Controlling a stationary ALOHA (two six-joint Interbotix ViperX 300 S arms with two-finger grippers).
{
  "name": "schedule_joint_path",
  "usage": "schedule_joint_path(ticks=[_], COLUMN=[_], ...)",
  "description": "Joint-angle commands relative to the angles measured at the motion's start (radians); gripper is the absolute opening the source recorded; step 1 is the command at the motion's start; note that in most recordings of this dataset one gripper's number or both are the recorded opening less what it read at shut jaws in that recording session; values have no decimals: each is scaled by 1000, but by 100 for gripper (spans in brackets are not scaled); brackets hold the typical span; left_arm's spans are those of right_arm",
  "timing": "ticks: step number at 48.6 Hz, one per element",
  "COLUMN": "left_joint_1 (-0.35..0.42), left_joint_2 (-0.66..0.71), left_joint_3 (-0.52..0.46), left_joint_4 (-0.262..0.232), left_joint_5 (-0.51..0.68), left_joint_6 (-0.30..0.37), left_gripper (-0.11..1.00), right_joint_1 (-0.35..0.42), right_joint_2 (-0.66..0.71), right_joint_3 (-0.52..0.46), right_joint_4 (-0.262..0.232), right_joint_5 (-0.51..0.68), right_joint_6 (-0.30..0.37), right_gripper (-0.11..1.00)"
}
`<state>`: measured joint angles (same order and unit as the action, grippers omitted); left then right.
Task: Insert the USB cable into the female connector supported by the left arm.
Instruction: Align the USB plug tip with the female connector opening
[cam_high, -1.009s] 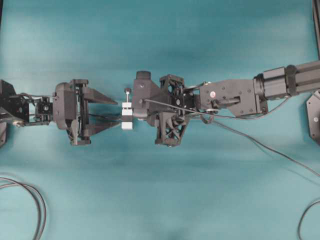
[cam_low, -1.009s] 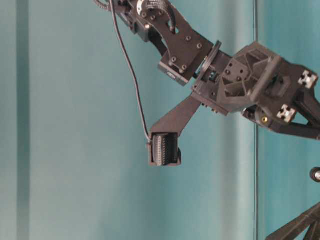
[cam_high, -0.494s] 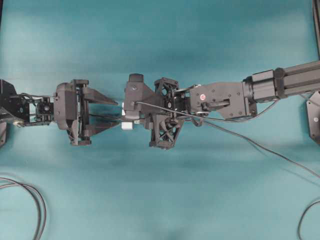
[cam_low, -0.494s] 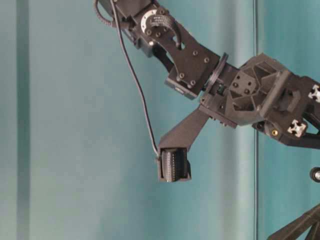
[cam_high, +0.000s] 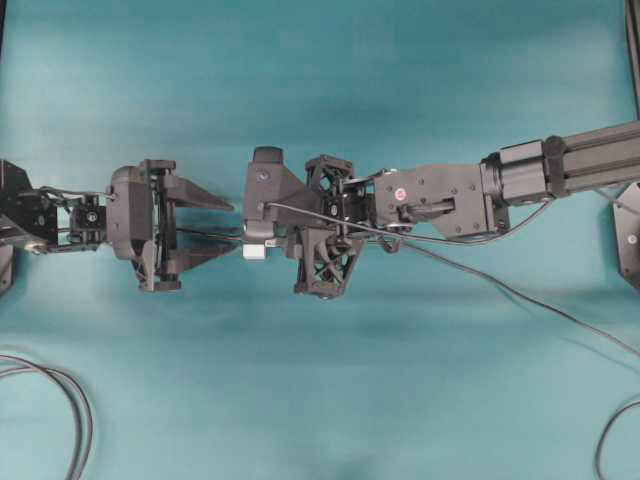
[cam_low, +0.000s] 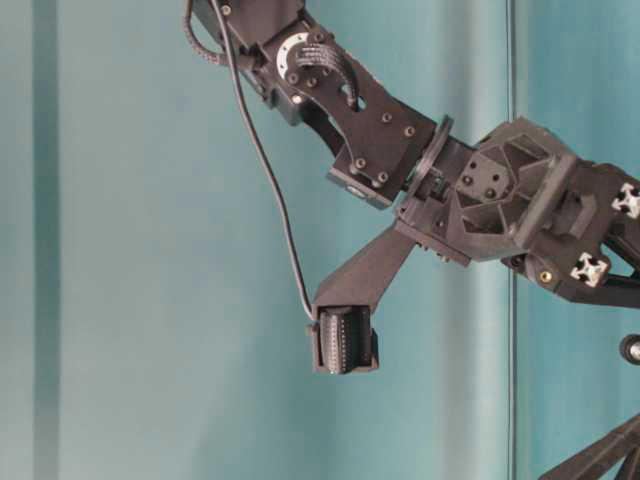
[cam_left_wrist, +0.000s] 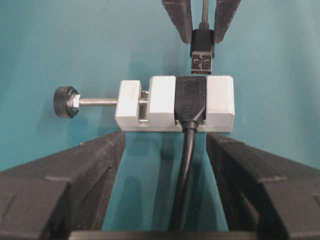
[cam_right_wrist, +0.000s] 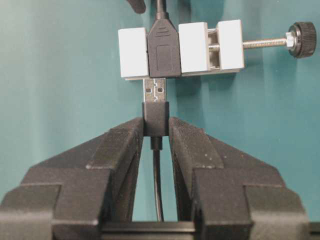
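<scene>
Across the teal table (cam_high: 320, 80) lie looped black cables (cam_high: 55, 400).

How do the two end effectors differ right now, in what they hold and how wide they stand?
The right end effector is shut on the USB cable, clamping its plug housing; the left end effector holds nothing.
The right's fingers sit close together; the left's stand wide apart, flanking the female connector without touching it.
Both are black and face each other across the connector.
</scene>
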<state>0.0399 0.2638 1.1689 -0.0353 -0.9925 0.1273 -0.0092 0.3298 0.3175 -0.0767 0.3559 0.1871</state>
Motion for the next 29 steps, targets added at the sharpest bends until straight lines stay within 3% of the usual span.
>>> schedule_joint_path(ticks=[1,8,29], left_joint_1=[-2,-2,-2], left_joint_2=[-11,-11,-11], left_joint_3=[0,3,6], left_joint_4=[3,3,5], left_joint_5=[-5,-5,-3], left_joint_6=[6,6,11], left_gripper=[78,78,78], right_joint_1=[2,3,3], right_joint_2=[-8,5,6], right_joint_3=[-40,-74,-81], right_joint_4=[-5,-6,-5], right_joint_5=[26,92,100], right_joint_6=[3,5,49], right_gripper=[22,22,22])
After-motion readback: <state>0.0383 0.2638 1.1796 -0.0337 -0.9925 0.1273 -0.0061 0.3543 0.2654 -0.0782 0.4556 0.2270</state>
